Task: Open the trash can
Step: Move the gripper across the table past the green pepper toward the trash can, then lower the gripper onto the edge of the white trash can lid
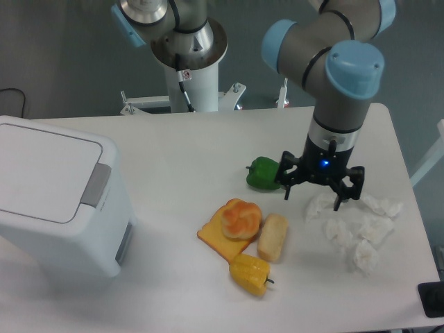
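The trash can (59, 205) is a large white boxy bin at the table's left, its flat lid down and a grey push tab (95, 184) on the lid's right edge. My gripper (313, 198) hangs open with nothing between its fingers, right of the table's middle, far to the right of the bin. It sits just right of a green pepper (263, 173) and above crumpled white paper (361, 225).
Food lies in the middle of the table: a round bun on an orange slice (232, 225), a pale bread roll (272, 237) and a yellow pepper (250, 274). Several wads of white paper lie at the right. The arm's base (187, 52) stands behind the table.
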